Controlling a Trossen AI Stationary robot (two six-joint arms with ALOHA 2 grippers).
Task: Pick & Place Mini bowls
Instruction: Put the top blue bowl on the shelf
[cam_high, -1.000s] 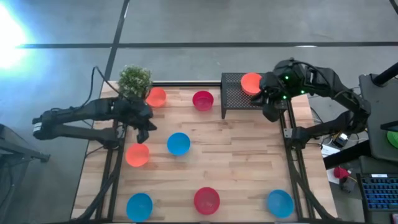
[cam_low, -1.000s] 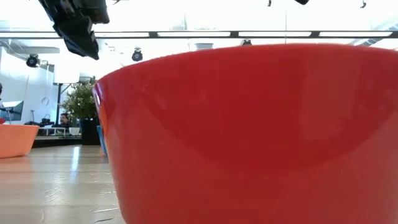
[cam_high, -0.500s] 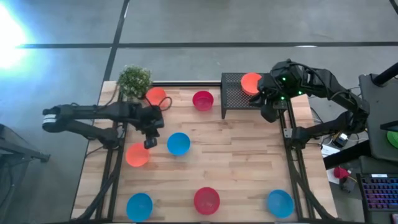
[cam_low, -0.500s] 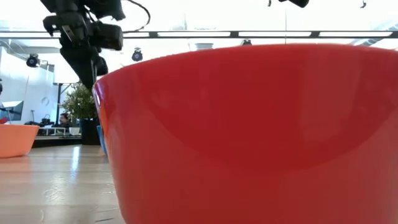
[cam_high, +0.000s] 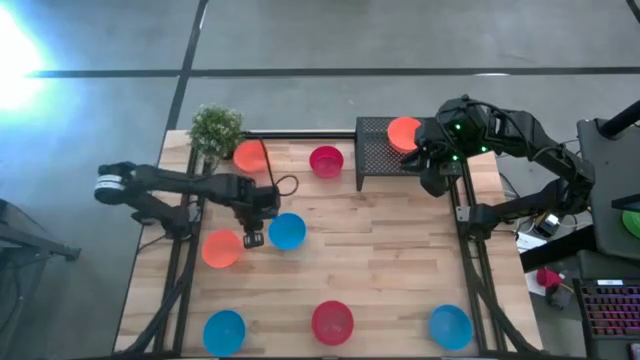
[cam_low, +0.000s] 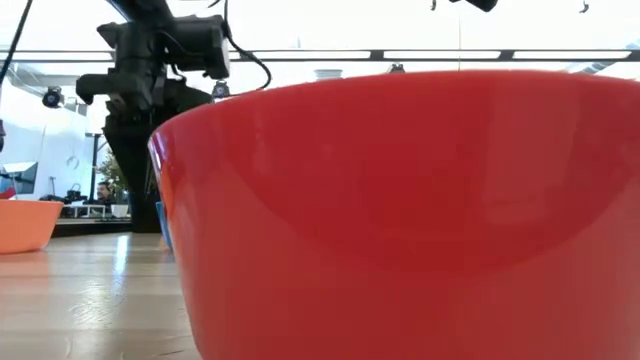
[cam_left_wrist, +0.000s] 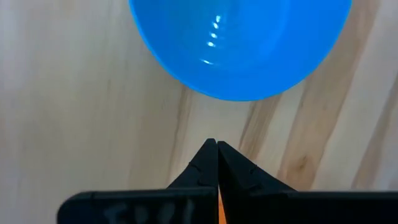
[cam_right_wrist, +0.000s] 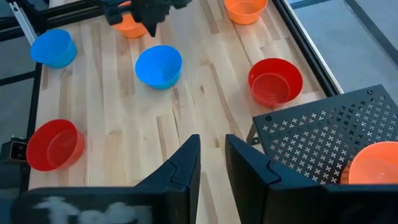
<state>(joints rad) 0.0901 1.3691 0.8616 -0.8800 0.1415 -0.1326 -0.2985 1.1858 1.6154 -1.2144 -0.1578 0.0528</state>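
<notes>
While the left end effector (cam_high: 253, 238) hangs with its fingers pressed together on nothing, the small round blue plastic bowl (cam_high: 287, 231) sits on the wooden tabletop (cam_high: 380, 270) just beside its tips. Clenched like this, it could only shove that bowl (light plastic probably slides easily) rather than straddle the rim, possibly away from the orange plastic bowl (cam_high: 221, 249) on the gripper's other side. The right end effector (cam_right_wrist: 211, 163), parted and empty, hovers near the black perforated stand (cam_high: 378, 150) carrying another orange bowl (cam_high: 404, 133).

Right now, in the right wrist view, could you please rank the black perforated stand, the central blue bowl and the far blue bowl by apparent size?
1. Black perforated stand.
2. Central blue bowl.
3. Far blue bowl, smaller probably only through distance.
</notes>
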